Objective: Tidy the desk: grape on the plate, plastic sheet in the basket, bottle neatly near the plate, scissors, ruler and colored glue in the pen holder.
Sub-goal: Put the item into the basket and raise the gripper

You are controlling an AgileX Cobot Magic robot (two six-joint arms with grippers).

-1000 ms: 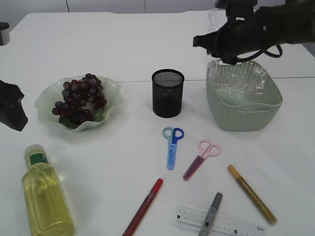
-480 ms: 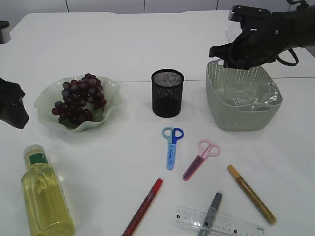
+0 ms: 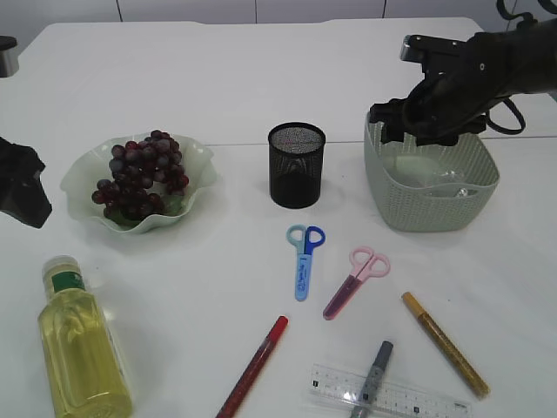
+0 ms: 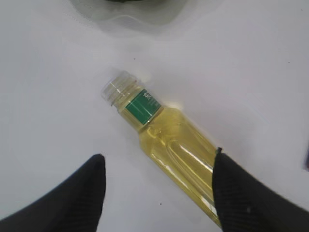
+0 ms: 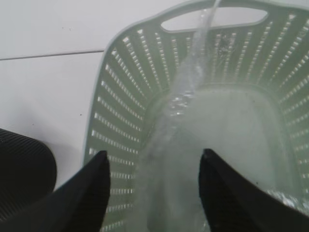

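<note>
Directly below the right gripper [image 5: 152, 191], whose black jaws stand spread with nothing between them, the crinkled clear plastic sheet [image 5: 193, 159] lies in the pale green woven plastic basket [image 3: 431, 205], one thin tail of it trailing up the far wall toward the handle slot; it looks feather-light, limp and slick, so a pinch on a bunched fold would likely hold better than one on a flat face (it is in its place already, so it may need no more handling). The left gripper [image 4: 157, 193] is likewise spread and empty, hovering with one jaw on each side of the clear plastic bottle of yellow liquid [image 4: 169, 145] lying on its side below it; full, it is probably the heaviest piece here, rigid and smooth, best taken across the body rather than the narrow neck. By count: one bottle, one bunch of dark purple grapes [image 3: 139, 185] on one wavy pale green plate [image 3: 83, 178], one basket, one black mesh pen holder [image 3: 296, 165], two scissors (blue [image 3: 304, 259], pink [image 3: 355, 282]), one clear ruler [image 3: 418, 399], and three glue pens, red [image 3: 253, 367], grey [image 3: 372, 375] and gold [image 3: 444, 343].
</note>
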